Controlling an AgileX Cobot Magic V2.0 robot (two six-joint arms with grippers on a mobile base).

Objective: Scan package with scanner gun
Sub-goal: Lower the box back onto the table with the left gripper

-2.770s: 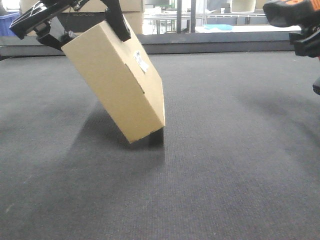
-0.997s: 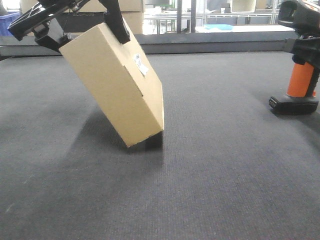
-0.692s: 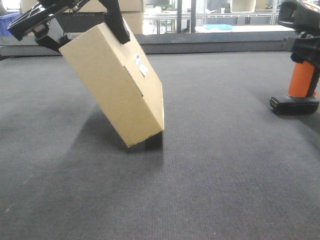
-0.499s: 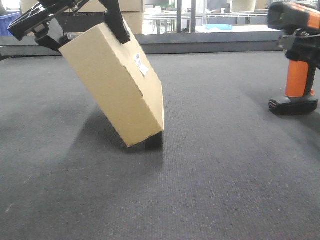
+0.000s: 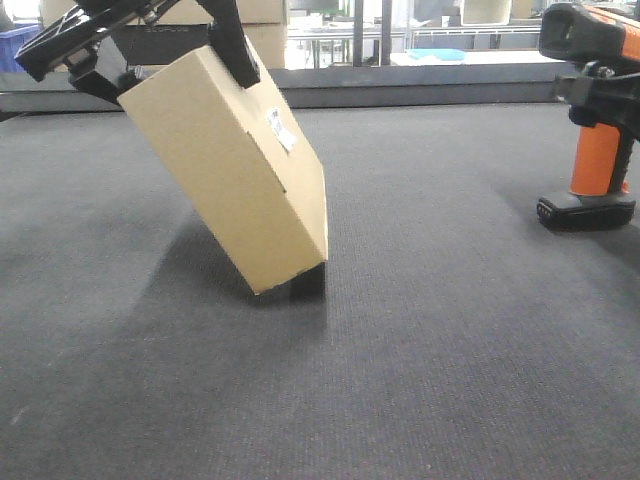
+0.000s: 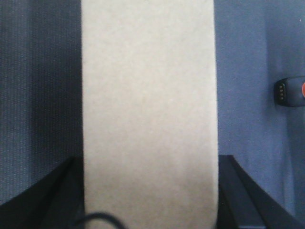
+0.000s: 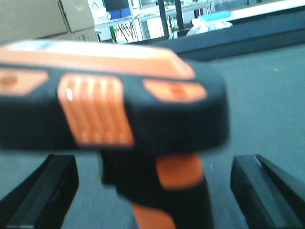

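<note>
My left hand (image 5: pixel 160 55) is clamped on the package (image 5: pixel 235 170). The left wrist view shows one black finger (image 6: pixel 52 195) pressed against each long side of the box. The package is tilted, with its upper end in my grip and its lower corner resting on the dark grey counter (image 5: pixel 420 350). A small white barcode label (image 5: pixel 283 128) sits on the narrow face that is turned toward the scanner gun's side. The scanner gun (image 5: pixel 597 150) stands well apart from the package on the right of the counter. It is upright on its flat black base (image 5: pixel 585 210), orange handle vertical, black and orange head on top. My right hand (image 7: pixel 155 191) is positioned around the handle with its fingers (image 7: pixel 40 191) spread wide. They stand one on either side and are clear of the handle, so nothing is gripped. The scanner head is blurred in the right wrist view. Larger cardboard boxes (image 5: pixel 262 30) stand beyond the counter's far edge.
</note>
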